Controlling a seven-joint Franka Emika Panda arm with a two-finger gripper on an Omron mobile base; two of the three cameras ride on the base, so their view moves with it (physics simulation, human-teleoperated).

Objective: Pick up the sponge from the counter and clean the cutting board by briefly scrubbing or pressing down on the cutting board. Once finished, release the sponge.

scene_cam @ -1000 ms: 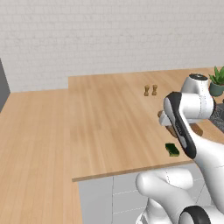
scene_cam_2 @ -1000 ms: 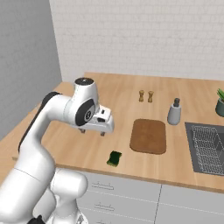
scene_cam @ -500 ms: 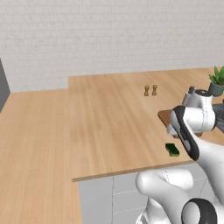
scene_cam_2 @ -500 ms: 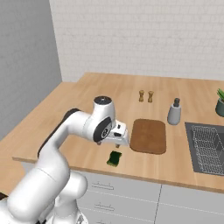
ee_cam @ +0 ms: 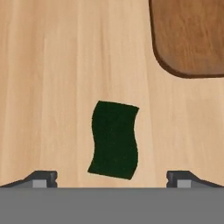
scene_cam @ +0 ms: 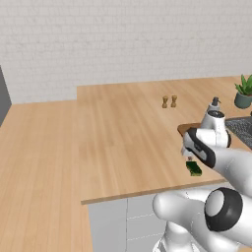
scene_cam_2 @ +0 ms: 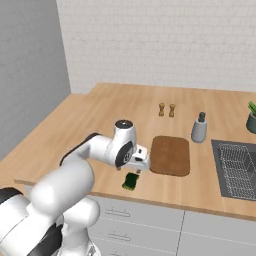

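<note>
Counter [ee_cam: 52,65], sponge [ee_cam: 113,140], no labels

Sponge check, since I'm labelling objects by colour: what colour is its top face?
Dark green; the sponge shows best in the hand view, lying on the counter.

No readable text anywhere here, no labels, brands, numbers or signs on anything in view.
</note>
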